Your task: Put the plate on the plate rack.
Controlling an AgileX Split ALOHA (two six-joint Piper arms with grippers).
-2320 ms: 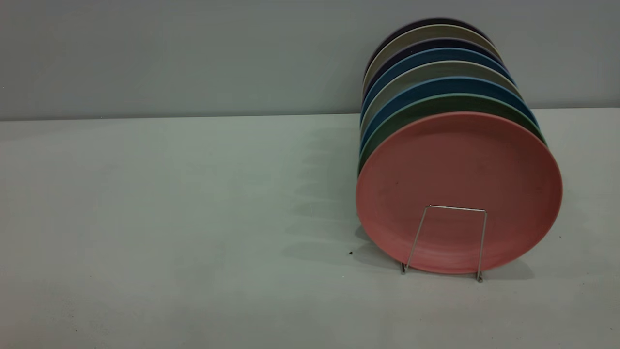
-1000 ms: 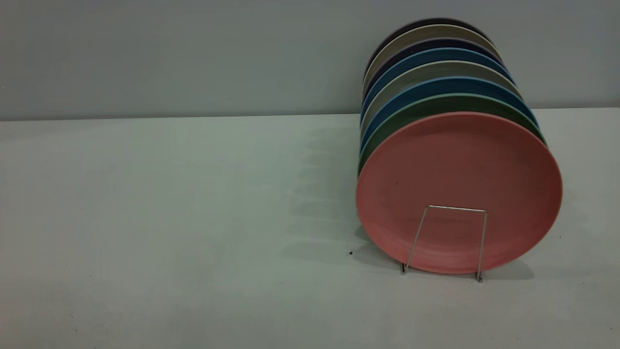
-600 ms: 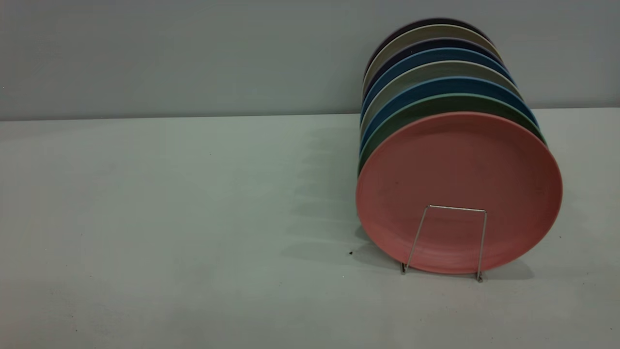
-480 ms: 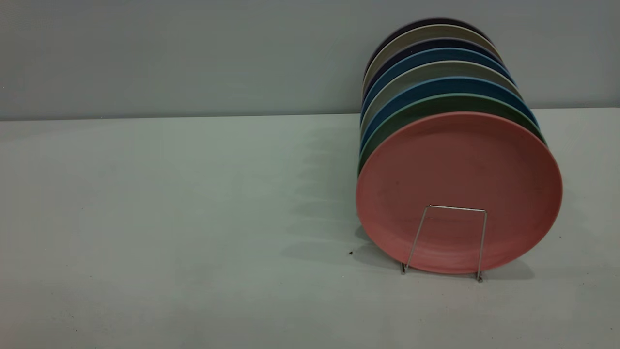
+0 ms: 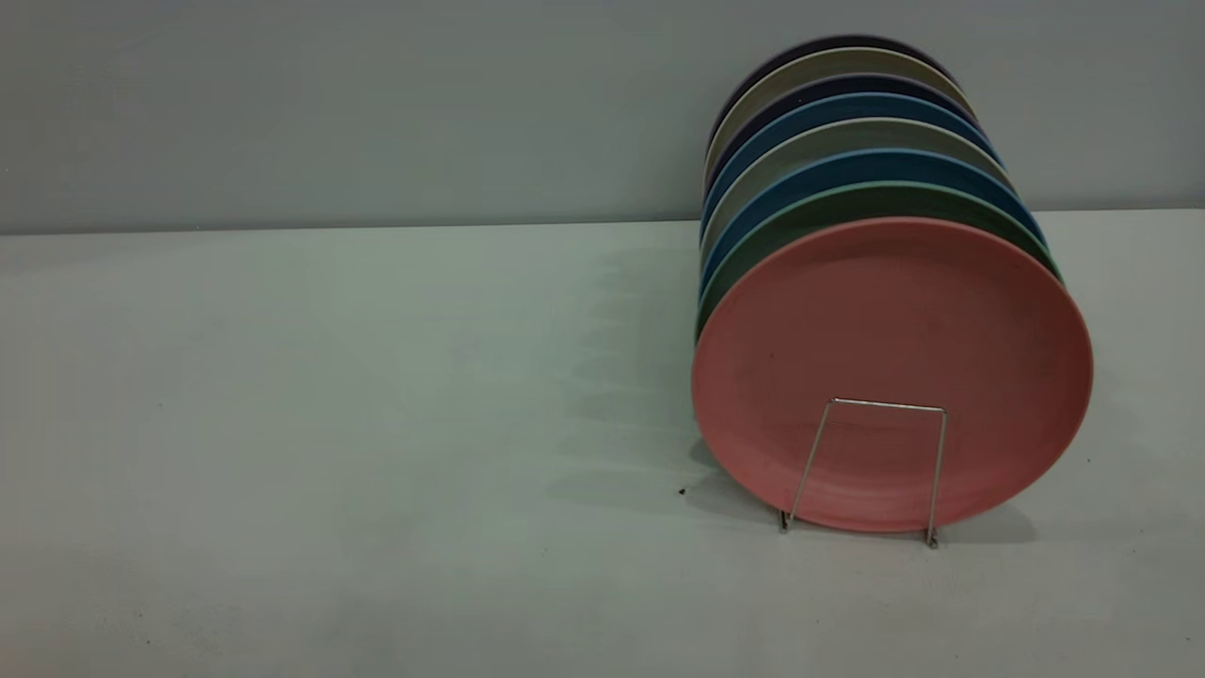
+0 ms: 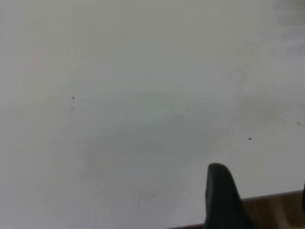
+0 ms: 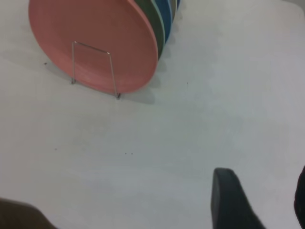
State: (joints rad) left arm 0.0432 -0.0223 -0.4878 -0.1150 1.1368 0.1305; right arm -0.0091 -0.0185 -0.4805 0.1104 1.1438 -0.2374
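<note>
The salmon-pink plate [image 5: 894, 320] stands upright on edge at the front of a row of plates in the plate rack, whose front silver wire loop [image 5: 885, 406] stands against the plate's lower face. The plate [image 7: 109, 24] and the wire loop [image 7: 73, 62] also show in the right wrist view, far from my right gripper [image 7: 264, 198], which is open and empty over bare table. My left gripper [image 6: 259, 200] is open and empty near the table's edge, with no plate in its view. Neither gripper shows in the exterior view.
Behind the pink plate stand a green plate [image 5: 847, 200], blue plates [image 5: 847, 165] and several grey and dark ones, reaching back to the wall. The white table [image 5: 377, 377] stretches to the left of the rack. A wooden strip [image 6: 271, 212] lies past the table edge.
</note>
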